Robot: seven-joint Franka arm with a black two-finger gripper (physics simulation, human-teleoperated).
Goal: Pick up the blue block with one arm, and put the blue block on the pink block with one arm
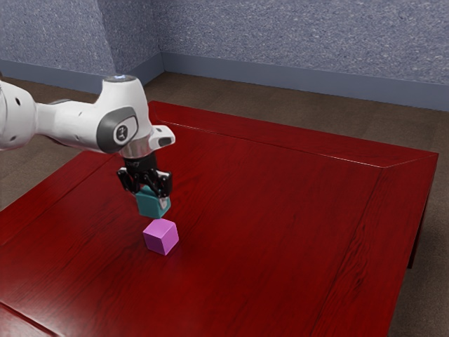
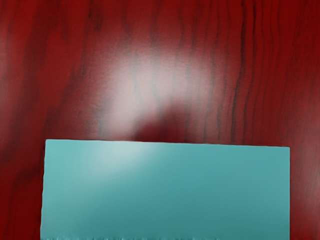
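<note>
Table (image 1: 295,232): one, dark red polished wood with black grain streaks and a framed border strip along its edges. One corner points to about three o'clock in the exterior view. The surface is glossy; in the wrist view a pale sheen lies across the grain. On it: pink block (image 1: 161,236), one cube, resting flat at roughly eight o'clock from the exterior view's centre, well inside the border.
</note>
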